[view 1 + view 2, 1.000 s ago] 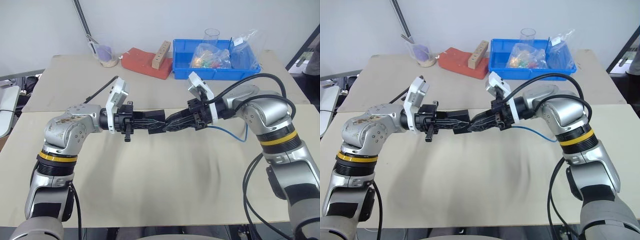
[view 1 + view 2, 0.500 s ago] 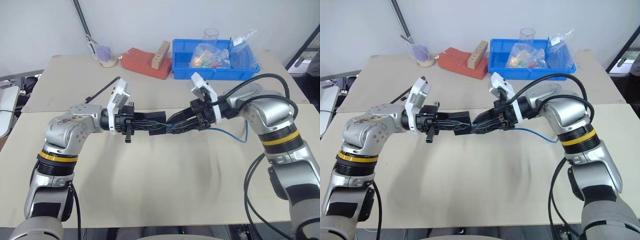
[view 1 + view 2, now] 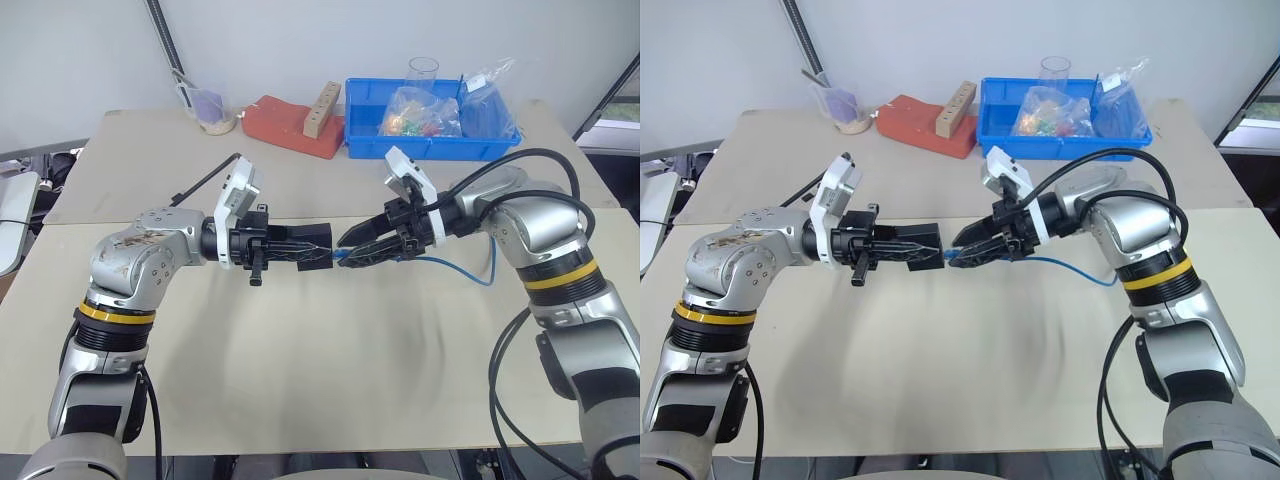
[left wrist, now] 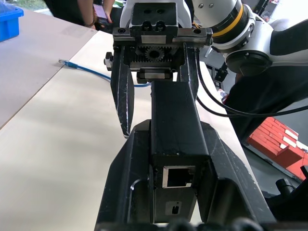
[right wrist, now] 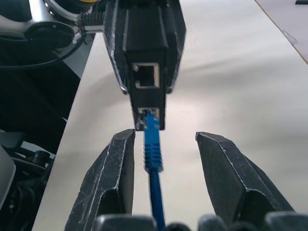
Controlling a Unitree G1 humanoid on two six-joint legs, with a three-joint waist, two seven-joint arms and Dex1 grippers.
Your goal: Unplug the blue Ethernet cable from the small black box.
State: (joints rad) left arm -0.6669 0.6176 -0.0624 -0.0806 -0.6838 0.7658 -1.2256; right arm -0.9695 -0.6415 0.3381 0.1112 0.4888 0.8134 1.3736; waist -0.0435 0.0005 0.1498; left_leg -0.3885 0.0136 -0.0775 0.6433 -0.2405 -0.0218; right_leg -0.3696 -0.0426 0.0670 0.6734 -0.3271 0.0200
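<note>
The left end effector (image 3: 318,258) is reaching in level from the left, above the middle of the beige tabletop (image 3: 320,370), with its two black fingers pressed tight against the sides of the small black box (image 5: 146,53). The box is hanging in the air between the two arms, well clear of the tabletop. It is a narrow rectangular block of matte black plastic, and the end facing the right arm is showing two square socket openings, one above the other, each with a pale metallic rim.

The blue Ethernet cable (image 5: 153,159) is sitting with its plug in one of those two sockets; the other socket is standing open. The plug and its ribbed strain-relief boot are a saturated blue, and the cord behind them is thin and the same blue. From the box it is running right, between the right end effector's fingers, then sagging in a loose curve under the right forearm down to the tabletop.

The right end effector (image 5: 163,178) is coming in from the right, tilted slightly downward, with its fingers (image 5: 226,173) spread apart on either side of the boot and touching neither the cable nor the box.
</note>
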